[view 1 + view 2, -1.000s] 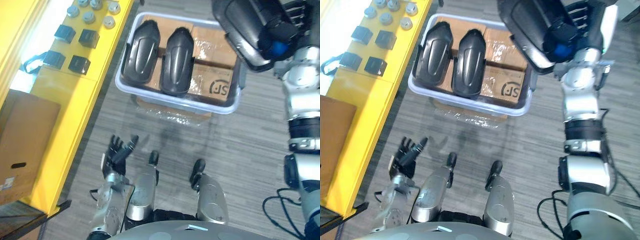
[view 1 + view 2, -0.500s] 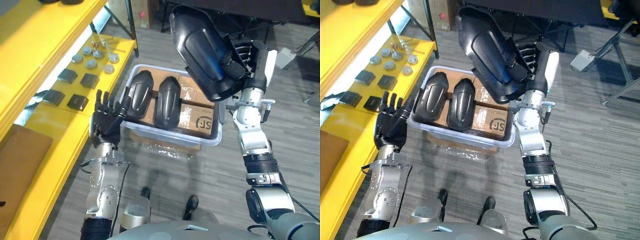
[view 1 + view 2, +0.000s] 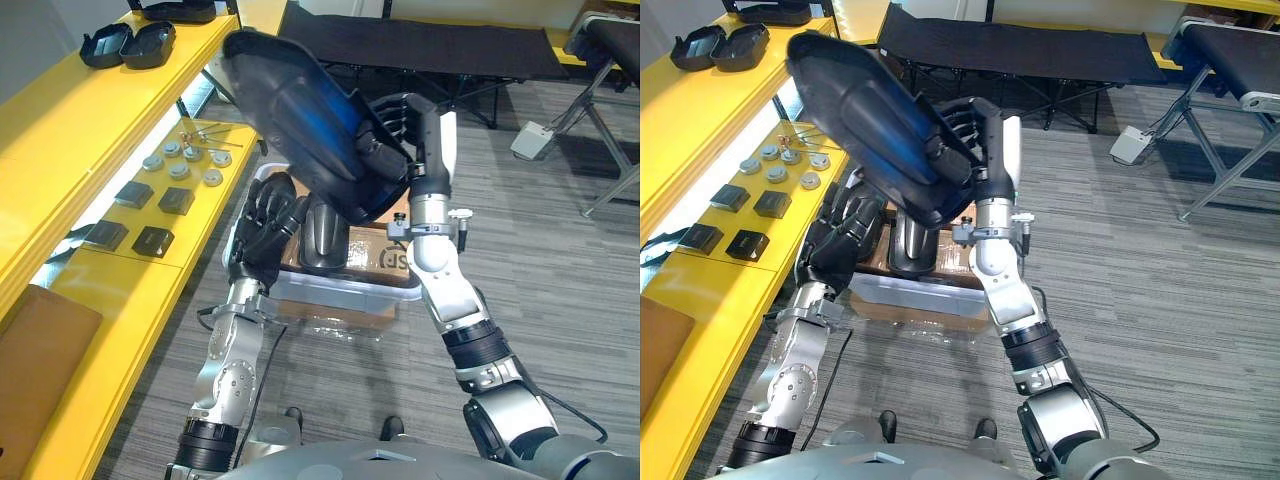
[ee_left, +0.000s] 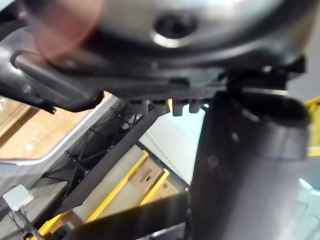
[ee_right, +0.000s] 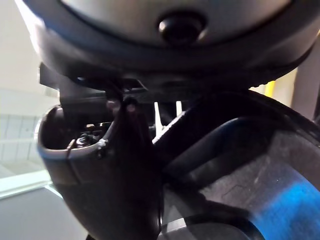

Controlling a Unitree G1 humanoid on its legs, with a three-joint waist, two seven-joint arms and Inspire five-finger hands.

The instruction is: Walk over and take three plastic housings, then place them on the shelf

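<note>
raised housing (image 3: 290, 110) rim inside curled right hand (image 3: 396, 125) fingers, left hand (image 3: 262, 226) fingers relaxed

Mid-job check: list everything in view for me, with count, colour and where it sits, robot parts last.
shelf: one, yellow, along the left
bin: one, pale grey, beside the shelf
raised housing: one, black, above the bin
housings in the bin: two, black, one partly behind the left hand
boxes: count unclear, brown, in the bin under the housings
housings on the shelf: two, black, top level
blocks: four, black, lower level
discs: several, silver, behind the blocks
cot: one, black, beyond the bin
left hand: one, dark, open at the bin's left rim
right hand: one, dark, curled round the raised housing
</note>
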